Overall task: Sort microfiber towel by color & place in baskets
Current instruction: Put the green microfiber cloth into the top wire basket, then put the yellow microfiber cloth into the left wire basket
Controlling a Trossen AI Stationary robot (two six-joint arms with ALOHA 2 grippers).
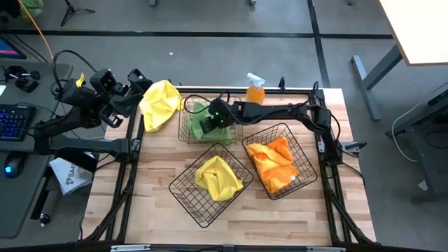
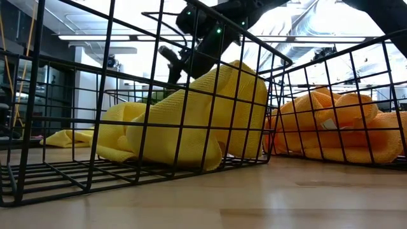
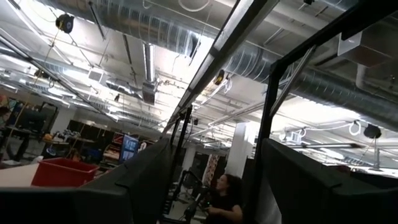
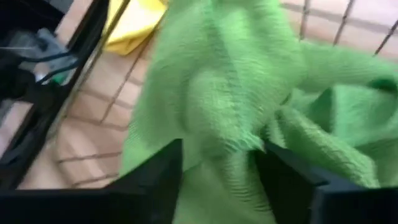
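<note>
Three baskets (image 1: 210, 183), my right gripper (image 4: 217, 163) opening on green towel (image 4: 217, 93) over far basket (image 1: 187, 129), left gripper (image 1: 133, 84) off-table, fingers parted.

White bag (image 1: 68, 175) beside desk, left: partial dark print "SAA…", remainder cut off.
Elsewhere: no readable text.

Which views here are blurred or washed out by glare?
Right wrist view: green towel smeared by motion blur. Low view: bright ceiling lights glare behind the near basket, foreground table soft. Left wrist view: backlit, dark frame silhouetted. High view: evenly lit, sharp.
</note>
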